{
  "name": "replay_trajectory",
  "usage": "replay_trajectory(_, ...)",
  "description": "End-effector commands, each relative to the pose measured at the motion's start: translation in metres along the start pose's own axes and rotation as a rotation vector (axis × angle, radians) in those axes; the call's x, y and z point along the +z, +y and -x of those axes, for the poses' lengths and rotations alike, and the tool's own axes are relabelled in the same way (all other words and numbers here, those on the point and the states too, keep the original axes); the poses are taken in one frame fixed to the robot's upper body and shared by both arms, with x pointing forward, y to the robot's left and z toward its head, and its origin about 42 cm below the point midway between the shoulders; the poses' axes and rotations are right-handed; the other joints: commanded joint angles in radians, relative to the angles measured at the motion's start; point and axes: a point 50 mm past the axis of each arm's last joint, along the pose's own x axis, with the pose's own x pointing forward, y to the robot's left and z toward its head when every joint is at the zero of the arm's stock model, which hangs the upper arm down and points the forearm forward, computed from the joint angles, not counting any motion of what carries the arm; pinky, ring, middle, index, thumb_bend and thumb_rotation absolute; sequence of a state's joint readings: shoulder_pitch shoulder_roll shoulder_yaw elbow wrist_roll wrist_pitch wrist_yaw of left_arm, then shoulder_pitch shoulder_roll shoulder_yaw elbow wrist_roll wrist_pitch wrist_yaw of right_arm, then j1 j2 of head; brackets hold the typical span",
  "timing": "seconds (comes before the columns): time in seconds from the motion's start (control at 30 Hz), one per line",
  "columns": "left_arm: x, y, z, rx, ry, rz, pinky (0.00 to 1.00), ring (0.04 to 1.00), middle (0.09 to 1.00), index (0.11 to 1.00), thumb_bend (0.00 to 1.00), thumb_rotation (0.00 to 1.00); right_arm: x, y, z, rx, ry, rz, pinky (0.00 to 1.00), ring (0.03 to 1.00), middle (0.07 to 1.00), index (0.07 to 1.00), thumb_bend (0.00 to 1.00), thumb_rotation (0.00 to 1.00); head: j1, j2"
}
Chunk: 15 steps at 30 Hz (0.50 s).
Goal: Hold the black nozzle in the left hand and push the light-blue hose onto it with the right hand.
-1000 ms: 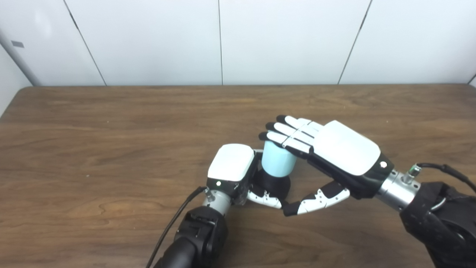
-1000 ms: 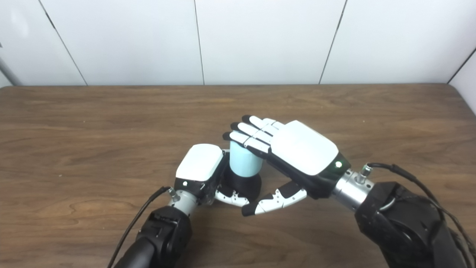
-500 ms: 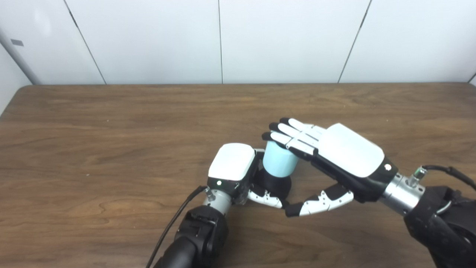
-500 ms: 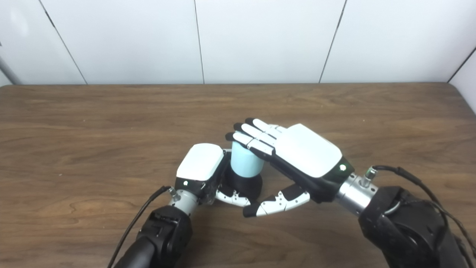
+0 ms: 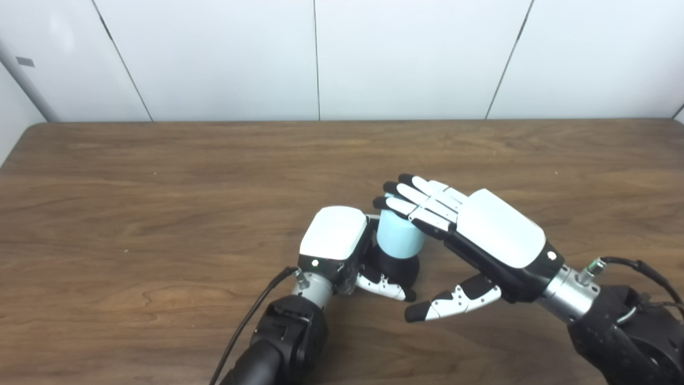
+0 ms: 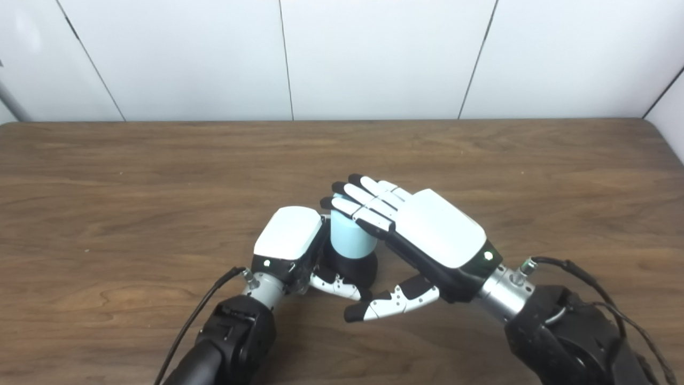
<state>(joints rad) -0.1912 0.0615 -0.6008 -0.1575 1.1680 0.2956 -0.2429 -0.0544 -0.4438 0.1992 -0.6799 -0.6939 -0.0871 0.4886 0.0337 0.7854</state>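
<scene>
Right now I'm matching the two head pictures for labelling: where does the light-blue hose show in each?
Left eye view: the light-blue hose stands just right of centre, atop the black nozzle, under the right robot hand's fingers.
Right eye view: it sits at centre, in the same stack.
Shared landmark: the white back of the left robot hand, directly left of the hose in both.

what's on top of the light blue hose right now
The right hand lies flat across the light-blue hose, fingers extended over its top. The hose's top opening is covered, so unseen.
</scene>
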Motion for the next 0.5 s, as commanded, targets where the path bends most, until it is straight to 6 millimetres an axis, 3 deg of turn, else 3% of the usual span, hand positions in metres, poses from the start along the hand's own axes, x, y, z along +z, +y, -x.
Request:
replay_trajectory(0.0,0.0020,-0.0211,0.0099,-0.122,-0.016,0.043,0.43,0.499,0.471,0.483,0.52,0.00,-0.0068,0.0198,0.0081,0.132,0.031,-0.010,0.88,0.951,0.931,0.890,0.60,0.85,0.001,0.002)
replay_trajectory(0.47,0.0000,-0.0189,0.0105,-0.136,-0.018,0.047,0.44,0.510,0.508,0.480,0.52,0.00,-0.0154,0.0279,0.0118,0.167,0.059,-0.005,0.86,0.938,0.913,0.882,0.59,0.81,0.000,0.008)
